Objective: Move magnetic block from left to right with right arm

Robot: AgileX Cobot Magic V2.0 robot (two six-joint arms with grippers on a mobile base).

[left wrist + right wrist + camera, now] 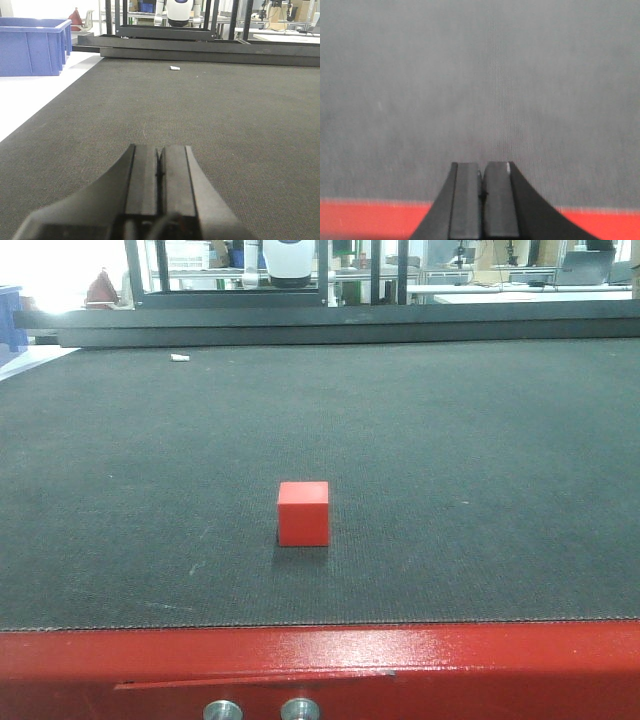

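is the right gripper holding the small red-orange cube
No, the right gripper is shut on nothing, and the small red-orange cube sits alone on the dark woven mat.

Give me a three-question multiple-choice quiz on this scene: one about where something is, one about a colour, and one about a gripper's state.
1. The magnetic block sits:
A) on the dark mat
B) in mid-air
C) on top of a second block

2. The bin in the left wrist view is:
A) green
B) blue
C) yellow

3. The right gripper is:
A) wide open
B) shut on the block
C) shut, holding nothing

Answers:
1 A: the front view shows the block resting flat on the mat.
2 B: the bin's walls are plainly blue.
3 C: the jaws are pressed together, with only mat ahead of them.
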